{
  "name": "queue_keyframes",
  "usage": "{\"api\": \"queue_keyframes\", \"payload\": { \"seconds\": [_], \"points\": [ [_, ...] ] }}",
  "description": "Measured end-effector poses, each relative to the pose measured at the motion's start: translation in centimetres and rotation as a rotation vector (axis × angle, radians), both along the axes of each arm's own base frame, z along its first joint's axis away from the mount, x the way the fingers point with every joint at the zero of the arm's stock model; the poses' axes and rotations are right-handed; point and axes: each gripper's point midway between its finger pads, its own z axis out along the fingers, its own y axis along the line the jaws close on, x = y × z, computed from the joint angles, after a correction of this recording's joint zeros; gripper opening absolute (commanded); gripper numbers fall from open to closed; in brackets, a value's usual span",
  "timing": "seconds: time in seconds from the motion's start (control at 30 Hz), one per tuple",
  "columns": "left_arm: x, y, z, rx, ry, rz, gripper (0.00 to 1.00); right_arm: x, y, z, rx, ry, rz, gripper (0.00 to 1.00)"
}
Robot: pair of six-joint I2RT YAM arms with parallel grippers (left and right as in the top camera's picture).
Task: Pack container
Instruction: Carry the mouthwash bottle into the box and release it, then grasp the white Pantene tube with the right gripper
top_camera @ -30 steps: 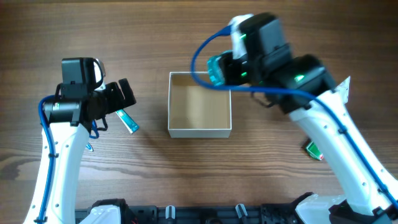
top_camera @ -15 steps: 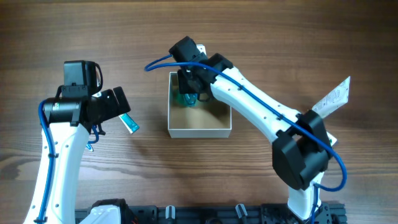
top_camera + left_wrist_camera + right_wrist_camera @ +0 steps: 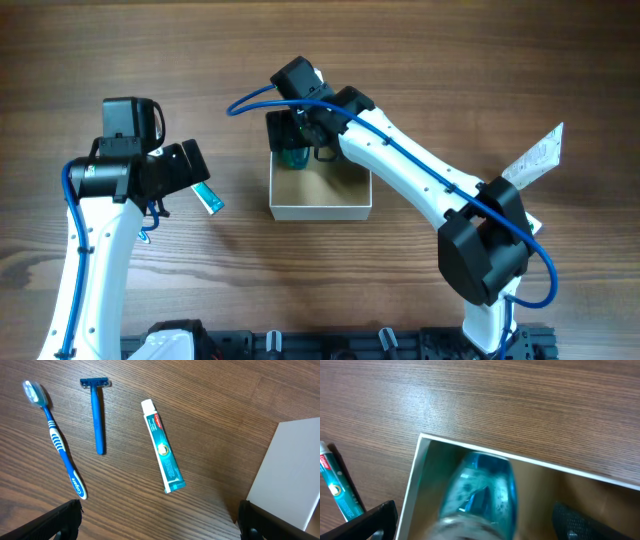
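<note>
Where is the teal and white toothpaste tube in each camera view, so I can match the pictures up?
Overhead: the teal and white toothpaste tube lies on the wood, left of the box.
Left wrist: near the picture's middle, lying diagonally, right of the blue razor.
Right wrist: bottom left corner, partly cut off.
Shared landmark: the square white cardboard box.

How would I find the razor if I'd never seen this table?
Start at the white box and look left, past the toothpaste tube. The razor lies between that tube and the toothbrush. It's plain blue, with a wide T-shaped head.
</note>
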Motion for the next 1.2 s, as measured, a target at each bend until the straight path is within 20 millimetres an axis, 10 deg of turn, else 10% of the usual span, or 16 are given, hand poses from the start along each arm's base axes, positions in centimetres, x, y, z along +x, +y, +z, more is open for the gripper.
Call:
{"api": "queue_keyframes", "payload": {
  "seconds": [0.17, 0.3, 0.47, 0.6, 0.83, 1.13, 1.2],
  "points": [
    [0.0, 0.0, 0.0, 0.0, 0.0, 0.0, 1.0, -0.5, -1.0, 6.4, 0.037, -0.111, 0.022, 1.0],
    [0.0, 0.1, 0.0, 0.003, -0.001, 0.001, 1.0, -2.3, -7.4, 14.8, 0.015, -0.243, -0.096, 1.0],
    [0.1, 0.1, 0.1, 0.004, -0.003, 0.002, 1.0, -5.0, -29.9, 20.0, -0.107, -0.231, -0.622, 1.0],
    [0.1, 0.1, 0.1, 0.007, -0.005, 0.003, 1.0, -8.4, -41.3, 18.4, -0.159, -0.118, -0.878, 1.0],
    [0.3, 0.1, 0.2, 0.007, -0.012, 0.003, 1.0, -9.1, -43.0, 4.6, -0.169, 0.206, -0.827, 0.86],
    [0.3, 0.1, 0.2, 0.007, -0.012, 0.003, 1.0, -7.8, -42.9, 3.1, -0.136, 0.199, -0.813, 0.07],
    [0.3, 0.1, 0.2, 0.007, -0.012, 0.003, 1.0, -7.7, -42.8, 3.1, -0.13, 0.196, -0.812, 0.04]
  ]
}}
